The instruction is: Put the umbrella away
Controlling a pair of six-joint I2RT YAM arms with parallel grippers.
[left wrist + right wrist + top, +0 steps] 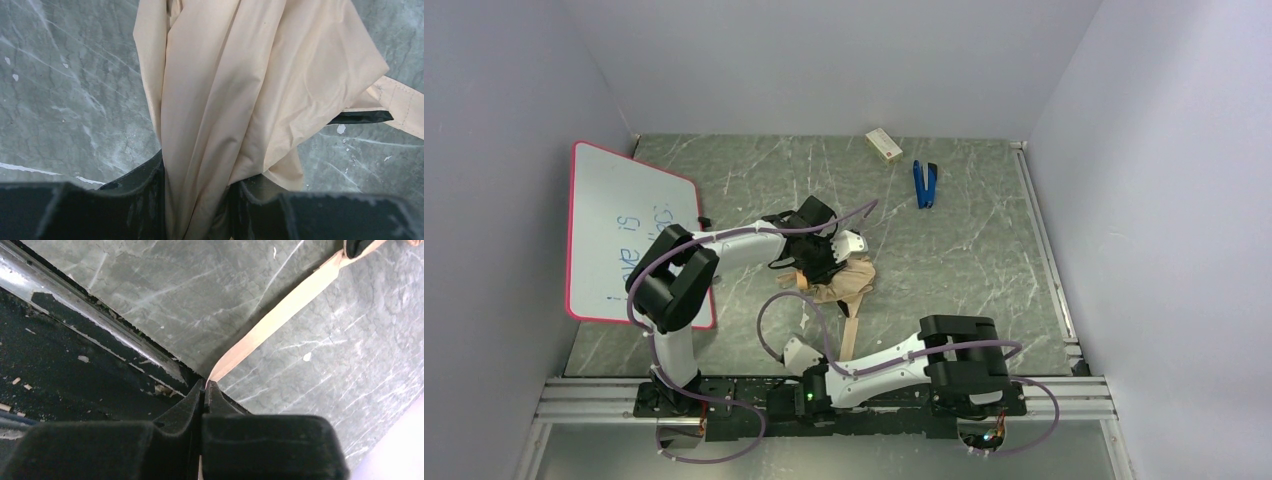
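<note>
Two grips: left pincer (197, 195) clamps bunched fabric of the umbrella (240, 75); right pincer (205, 390), closed tight, pinches its outstretched strap (280, 315).

A robot test cell of a lab is shown. A table (984, 260) with a green marbled top is boxed in on three sides by plain pale walls (824, 60). A metal rail (584, 395) is fixed along the near edge, and a left arm (724, 245) and a right arm (894, 362) are mounted on it, with purple cables (714, 455) looped around their bases. A red-rimmed whiteboard (619, 230) with blue handwriting is propped at the left wall. A blue stapler (925, 184) and a small box (884, 144) are laid near the far wall.
</note>
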